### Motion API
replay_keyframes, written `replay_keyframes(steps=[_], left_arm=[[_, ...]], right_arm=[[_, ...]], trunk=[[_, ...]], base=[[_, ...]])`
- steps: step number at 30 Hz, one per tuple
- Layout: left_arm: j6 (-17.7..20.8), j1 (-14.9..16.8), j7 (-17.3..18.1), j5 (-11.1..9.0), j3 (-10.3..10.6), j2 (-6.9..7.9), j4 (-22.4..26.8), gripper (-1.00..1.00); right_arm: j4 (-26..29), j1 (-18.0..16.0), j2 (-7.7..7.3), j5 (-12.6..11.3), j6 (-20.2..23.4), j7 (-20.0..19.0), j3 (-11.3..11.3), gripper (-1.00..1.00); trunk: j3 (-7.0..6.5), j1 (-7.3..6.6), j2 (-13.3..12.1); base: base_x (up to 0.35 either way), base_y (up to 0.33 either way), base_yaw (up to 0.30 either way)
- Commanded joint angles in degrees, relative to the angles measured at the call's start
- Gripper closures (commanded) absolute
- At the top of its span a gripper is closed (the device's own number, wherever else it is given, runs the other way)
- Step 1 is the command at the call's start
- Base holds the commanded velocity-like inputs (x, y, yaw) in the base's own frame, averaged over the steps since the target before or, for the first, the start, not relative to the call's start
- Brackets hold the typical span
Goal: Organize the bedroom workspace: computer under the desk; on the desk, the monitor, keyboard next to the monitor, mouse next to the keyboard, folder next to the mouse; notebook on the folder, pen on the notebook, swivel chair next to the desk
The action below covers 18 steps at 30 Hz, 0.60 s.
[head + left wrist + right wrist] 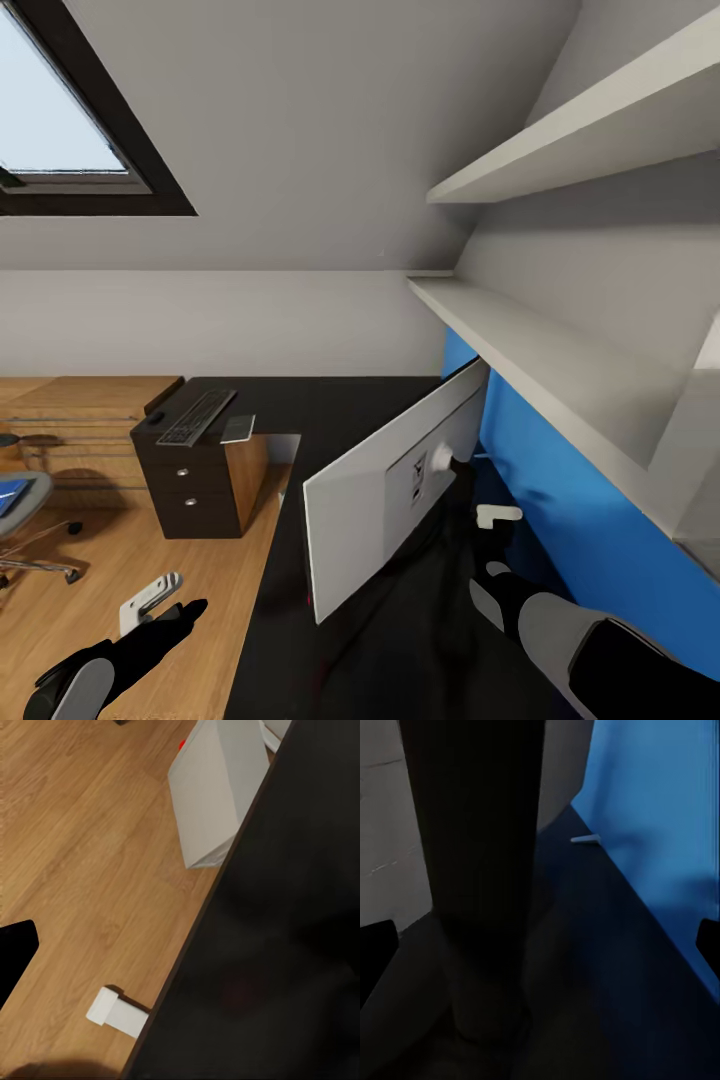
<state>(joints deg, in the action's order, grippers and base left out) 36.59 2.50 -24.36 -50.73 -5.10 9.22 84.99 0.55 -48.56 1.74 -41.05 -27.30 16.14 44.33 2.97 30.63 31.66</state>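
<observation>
Standing on a long black desk (330, 400), a wide monitor (385, 490) shows its light grey back in the head view and sits tilted near the desk's right edge, just in front of a bright blue wall panel (560, 500). A slim dark keyboard (197, 416) lies at the desk's far left end, above the dark drawers, with a small grey flat item (238, 428) just off its right side. Beyond that end, on the wooden floor (150, 560), a swivel chair (25, 520) carries a blue folder (10, 495) on its seat. The left gripper (150, 600) hangs over the floor beside the desk's front edge, its fingers spread apart and holding nothing. The right gripper (497, 540) hovers over the desktop behind the monitor; whether it is wide or narrow cannot be told. In the left wrist view, a pale grey computer (217, 787) with a small red mark stands on the floor, partly tucked under the desk's edge.
</observation>
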Motion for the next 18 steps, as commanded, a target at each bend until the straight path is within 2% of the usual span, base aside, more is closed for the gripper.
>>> replay_keyframes(steps=[1, 9, 14, 18], left_arm=[[0.15, 0.05, -0.51, -0.6, 0.0, 0.01, 0.08, -1.0], [-0.03, 0.04, -0.62, -0.69, -0.03, 0.08, -0.29, -1.0], [-0.44, 0.04, -0.74, -0.4, -0.01, 0.04, -2.47, -1.0], [-0.69, 0.05, -0.73, 1.55, 0.06, 0.02, -6.73, -1.0]], right_arm=[[-0.02, -0.05, 0.01, -0.26, -0.05, 0.3, 0.49, -1.0], [0.08, -0.05, 0.05, -0.26, -0.12, 0.36, 0.52, -1.0], [0.25, -0.05, 0.09, -0.36, -0.21, 0.38, 0.51, -1.0], [0.4, -0.05, 0.21, -0.48, -0.42, 0.39, 0.57, -1.0]], trunk=[[0.12, 0.0, 0.11], [0.12, 0.0, 0.11], [0.12, 0.0, 0.11], [0.12, 0.0, 0.11]], base=[[-0.276, 0.0, 0.0], [-0.316, 0.035, 0.0], [-0.33, 0.068, 0.0], [-0.33, 0.069, 0.0]])
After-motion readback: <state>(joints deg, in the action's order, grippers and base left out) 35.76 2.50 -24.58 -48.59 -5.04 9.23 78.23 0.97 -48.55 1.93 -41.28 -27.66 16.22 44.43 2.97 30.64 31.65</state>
